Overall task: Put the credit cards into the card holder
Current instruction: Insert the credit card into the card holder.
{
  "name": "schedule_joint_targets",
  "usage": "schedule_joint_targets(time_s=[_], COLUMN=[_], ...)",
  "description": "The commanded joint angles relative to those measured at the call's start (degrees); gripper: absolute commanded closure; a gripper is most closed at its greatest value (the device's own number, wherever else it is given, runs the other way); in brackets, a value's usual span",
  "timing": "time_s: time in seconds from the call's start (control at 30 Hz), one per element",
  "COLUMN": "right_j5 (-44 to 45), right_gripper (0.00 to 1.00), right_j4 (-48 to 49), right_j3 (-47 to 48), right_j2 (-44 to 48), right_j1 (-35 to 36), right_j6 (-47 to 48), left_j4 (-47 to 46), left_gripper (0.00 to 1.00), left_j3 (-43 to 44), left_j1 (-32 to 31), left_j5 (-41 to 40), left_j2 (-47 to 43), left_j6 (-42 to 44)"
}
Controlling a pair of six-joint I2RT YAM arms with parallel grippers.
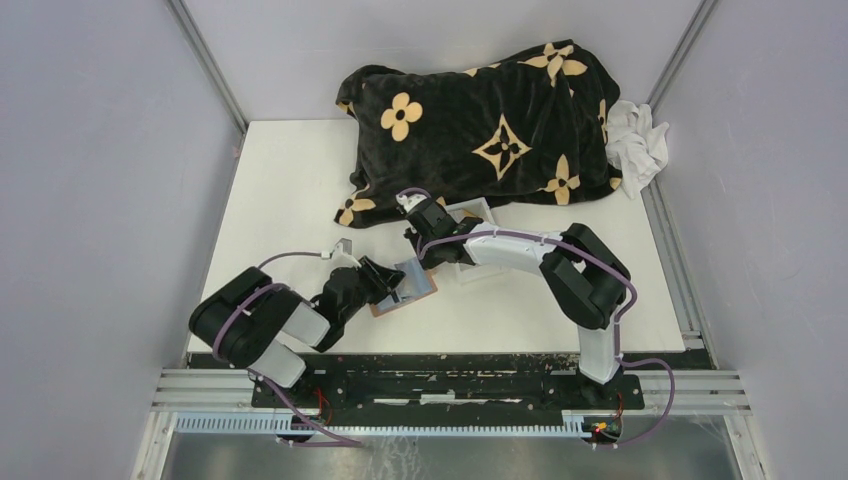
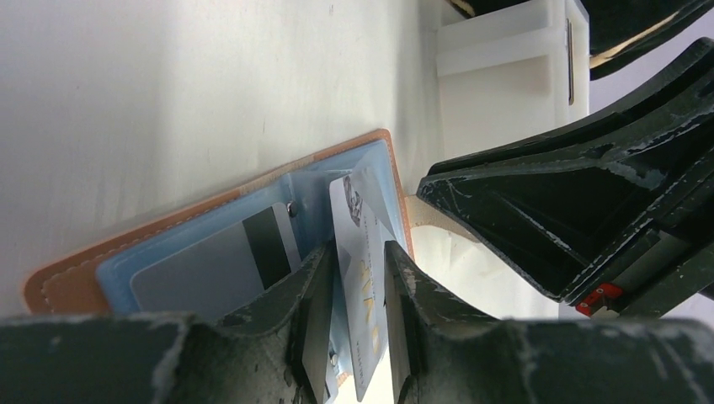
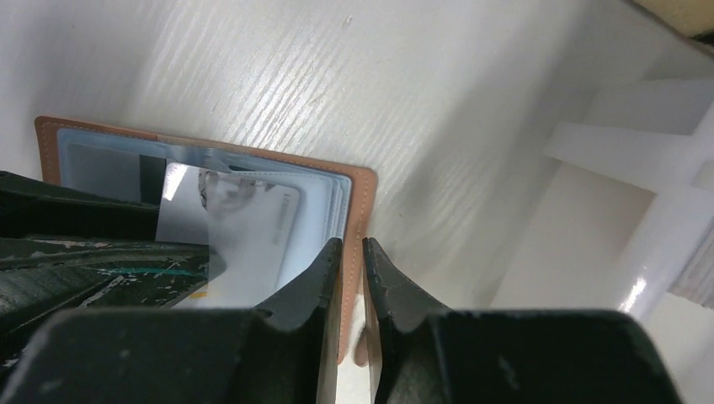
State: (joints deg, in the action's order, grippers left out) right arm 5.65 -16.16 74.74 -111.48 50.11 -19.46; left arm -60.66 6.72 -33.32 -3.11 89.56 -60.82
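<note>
ok so I'm at the slotting-in step: a pale silvery plastic credit card (image 2: 358, 202) sits partway into a blue sleeve of the open tan leather card holder (image 2: 76, 286). It isn't seated, one end pokes out of the sleeve over the holder's middle. My left gripper (image 2: 357, 252) has its jaws apart with that card showing in the gap, not pinched as far as I can see. My right gripper (image 3: 352, 244) has its jaws only a sliver apart at the holder's brown stitched edge, can't tell if it's nipping that edge or just hovering. Next move, I reckon, is nudging the card fully home while keeping the holder from sliding. The holder lies open on the white counter (image 2: 168, 84) between both grippers, near a clear plastic tray (image 2: 505, 84); a grey card with a black stripe (image 2: 210, 265) is already tucked in a neighbouring sleeve
</note>
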Motion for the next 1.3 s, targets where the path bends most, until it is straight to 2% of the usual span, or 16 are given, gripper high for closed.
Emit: schedule_joint_targets(time_s=[0.0,0.37,0.57,0.9,1.27], right_j5=[2.46,1.99,2.51,2.5,2.63], right_gripper=[0.8,0.86,0.86,0.86,0.87], right_j4=[-0.25,1.18,2.01,2.36,2.36], right_j3=[-0.34,-2.8,-4.28,-4.73,-4.16], right_j2=[3.34,3.18,3.7,3.67,3.11], right_j1=[0.36,1.26,1.59,2.36,3.02], right_j6=[0.66,-0.34,-0.75,-1.31,-1.36], left_j4=[10.0,20.45,26.21,37.47,40.45], left_gripper=[0.62,0.52,0.46,0.43,0.45], left_j3=[-0.57,0.13,0.13,-1.29,-2.23], left_j1=[-0.85,-3.32,-4.67,-5.5,-5.68], left_j5=[-4.07,-8.17,-11.41,-16.74,-18.14], left_j2=[-4.89,-10.94,-15.11,-27.65,-34.54], left_j6=[2.33,3.38,3.14,2.04,1.45])
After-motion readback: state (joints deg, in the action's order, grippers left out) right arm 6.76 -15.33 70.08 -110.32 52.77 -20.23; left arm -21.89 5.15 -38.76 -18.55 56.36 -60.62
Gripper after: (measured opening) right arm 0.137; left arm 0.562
